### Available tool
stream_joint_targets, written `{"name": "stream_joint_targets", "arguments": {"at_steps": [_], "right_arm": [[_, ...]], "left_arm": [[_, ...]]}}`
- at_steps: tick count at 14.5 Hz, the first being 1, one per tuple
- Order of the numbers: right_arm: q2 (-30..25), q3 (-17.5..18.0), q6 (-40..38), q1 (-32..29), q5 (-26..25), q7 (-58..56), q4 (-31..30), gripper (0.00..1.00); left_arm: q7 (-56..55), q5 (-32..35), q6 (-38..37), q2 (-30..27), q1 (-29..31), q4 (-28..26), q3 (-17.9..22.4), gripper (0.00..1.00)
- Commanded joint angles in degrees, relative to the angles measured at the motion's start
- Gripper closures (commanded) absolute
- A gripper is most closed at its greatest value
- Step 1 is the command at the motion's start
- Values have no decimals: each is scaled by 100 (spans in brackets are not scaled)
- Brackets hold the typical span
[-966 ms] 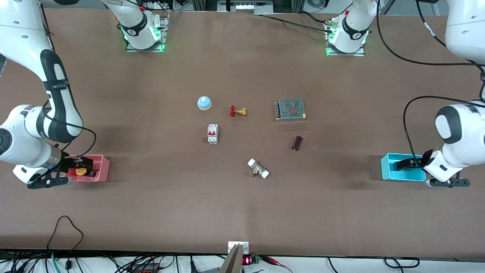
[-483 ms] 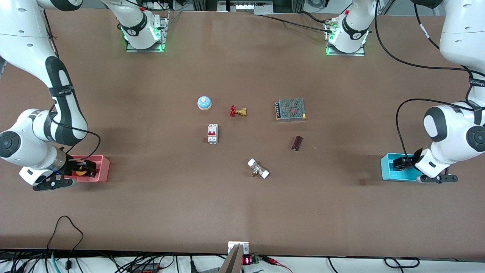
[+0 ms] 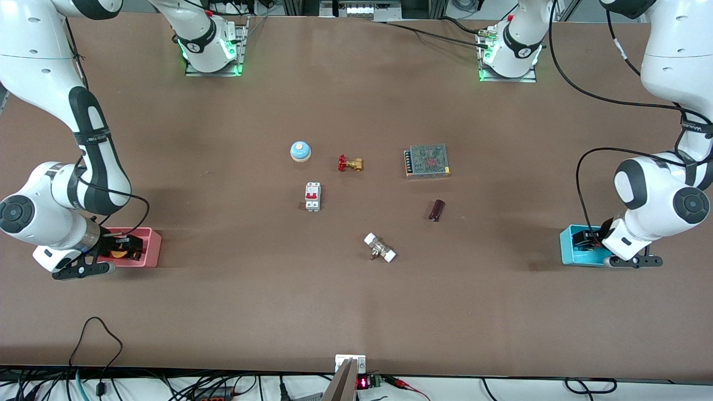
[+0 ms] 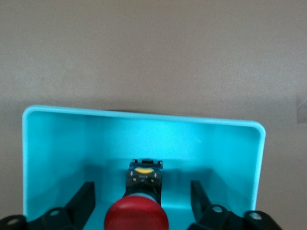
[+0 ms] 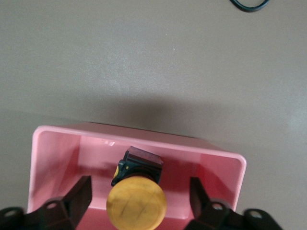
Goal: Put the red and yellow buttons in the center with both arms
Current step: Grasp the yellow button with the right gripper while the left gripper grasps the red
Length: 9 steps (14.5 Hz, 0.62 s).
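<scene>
The red button (image 4: pixel 136 216) lies in the cyan tray (image 4: pixel 53 143) at the left arm's end of the table. My left gripper (image 4: pixel 142 196) is open and low in the tray, one finger on each side of the button, not touching it. In the front view the left gripper (image 3: pixel 585 238) hides the button in the cyan tray (image 3: pixel 569 250). The yellow button (image 5: pixel 136 203) lies in the pink tray (image 5: pixel 53 148) at the right arm's end. My right gripper (image 5: pixel 139 195) is open around it, fingers apart from it. In the front view the right gripper (image 3: pixel 127 247) is over the pink tray (image 3: pixel 150 248), and the yellow cap (image 3: pixel 117 254) shows.
In the table's middle stand a blue-and-white bell (image 3: pixel 300 151), a brass valve with red handle (image 3: pixel 350 164), a metal mesh box (image 3: pixel 427 160), a white breaker (image 3: pixel 312 196), a dark brown cylinder (image 3: pixel 436 210) and a white-ended fitting (image 3: pixel 380 248).
Both wrists have shifted and come down over their trays. The left gripper has sunk deeper into the cyan tray. Both grippers stay open; the buttons have not moved.
</scene>
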Motion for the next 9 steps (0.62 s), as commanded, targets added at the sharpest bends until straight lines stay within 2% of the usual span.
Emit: {"name": "stream_joint_targets", "arguments": {"at_steps": [1, 5, 7, 9], "right_arm": [[35, 73, 12, -72, 43, -112, 48, 26], [26, 82, 12, -72, 34, -165, 48, 57], [26, 82, 12, -72, 34, -174, 48, 66], [18, 82, 3, -72, 34, -165, 48, 68]], "left_arm": [[39, -2, 225, 32, 18, 28, -23, 14], [39, -2, 243, 128, 44, 11, -32, 20], [39, -2, 234, 146, 44, -16, -32, 29], [118, -11, 217, 146, 44, -16, -23, 46]]}}
